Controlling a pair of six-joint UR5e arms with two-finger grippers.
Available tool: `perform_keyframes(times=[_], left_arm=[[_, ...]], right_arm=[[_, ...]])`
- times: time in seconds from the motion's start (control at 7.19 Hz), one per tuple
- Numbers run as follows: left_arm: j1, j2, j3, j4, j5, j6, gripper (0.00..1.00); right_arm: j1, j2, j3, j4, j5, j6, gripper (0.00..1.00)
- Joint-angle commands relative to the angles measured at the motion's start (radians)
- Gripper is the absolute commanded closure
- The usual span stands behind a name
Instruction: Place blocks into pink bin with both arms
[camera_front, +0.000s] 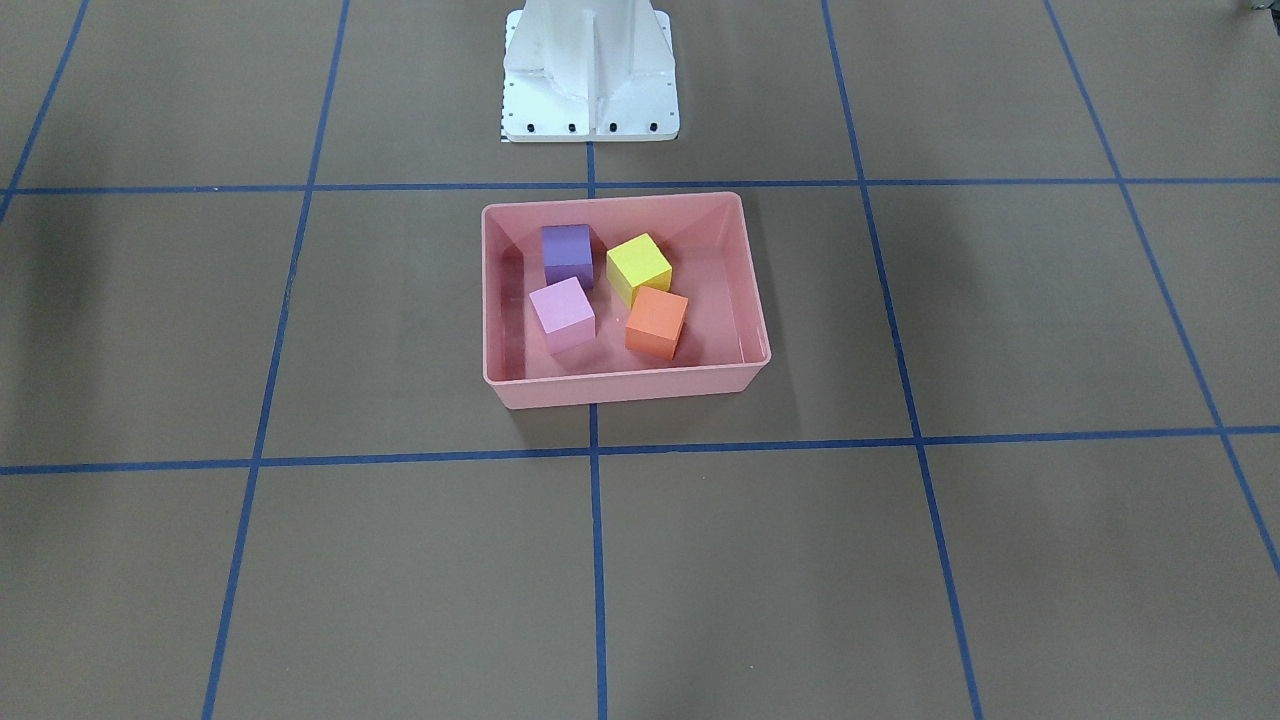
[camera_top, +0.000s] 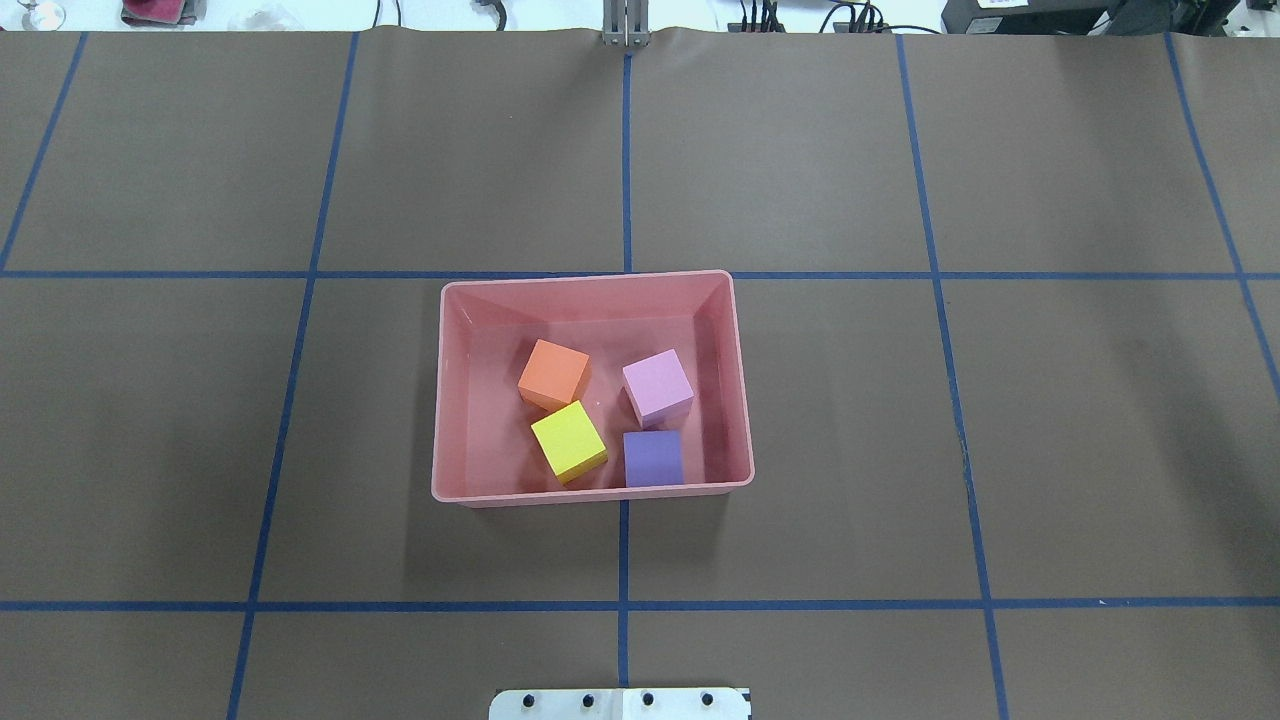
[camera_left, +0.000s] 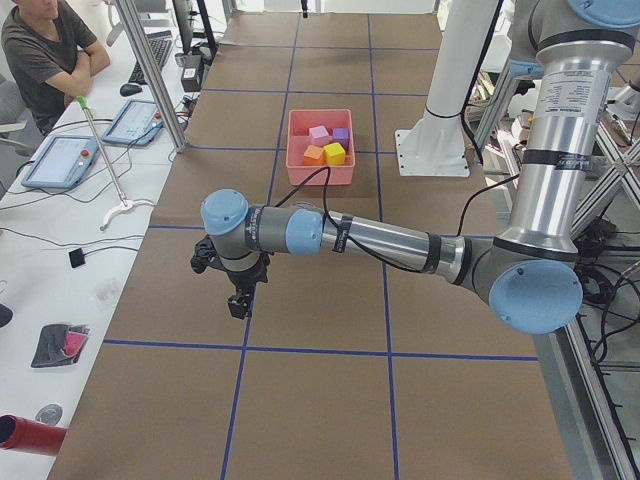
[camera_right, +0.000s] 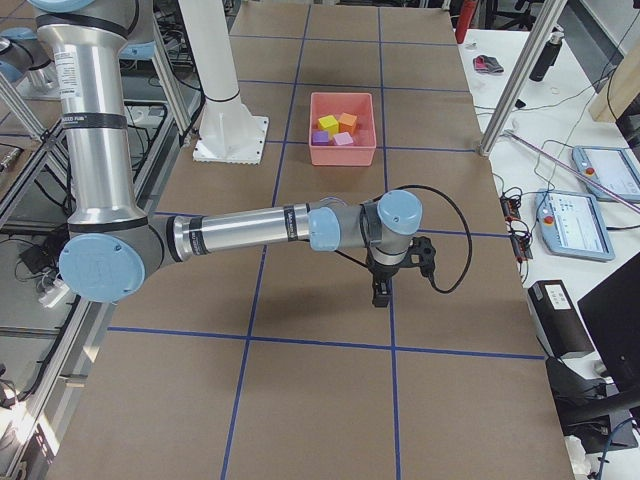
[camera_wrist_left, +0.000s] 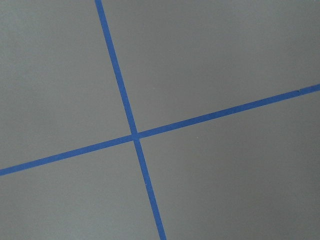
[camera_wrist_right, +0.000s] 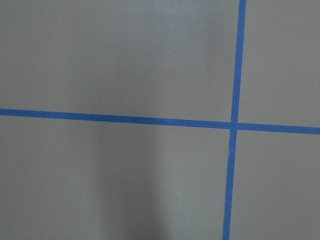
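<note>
The pink bin (camera_front: 620, 388) stands at the middle of the table. It holds all the blocks: the purple block (camera_front: 567, 254), the yellow block (camera_front: 639, 265), the light pink block (camera_front: 563, 312) and the orange block (camera_front: 657, 321). None is stacked on another. My left gripper (camera_left: 238, 305) shows only in the exterior left view; it points down over bare table, far from the bin (camera_left: 320, 176). My right gripper (camera_right: 380, 296) shows in the exterior right view and barely at the top edge of the exterior left view, also pointing down and far from the bin (camera_right: 342, 157). I cannot tell whether either is open or shut.
The white base pedestal (camera_front: 590, 75) stands behind the bin. Blue tape lines (camera_top: 624, 550) grid the brown table. A person (camera_left: 45, 50) sits at a side desk with tablets (camera_left: 62, 160). Both wrist views show only table and tape.
</note>
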Motion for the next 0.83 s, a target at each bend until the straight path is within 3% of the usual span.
perform_keyframes(times=[0.0, 0.7], left_arm=[[-0.003, 0.002, -0.017, -0.001, 0.000, 0.001, 0.00], [-0.003, 0.001, -0.029, -0.001, -0.001, -0.001, 0.00]], right_arm=[[0.000, -0.004, -0.017, 0.007, 0.021, -0.001, 0.00], [0.000, -0.005, -0.016, 0.007, 0.021, 0.004, 0.00]])
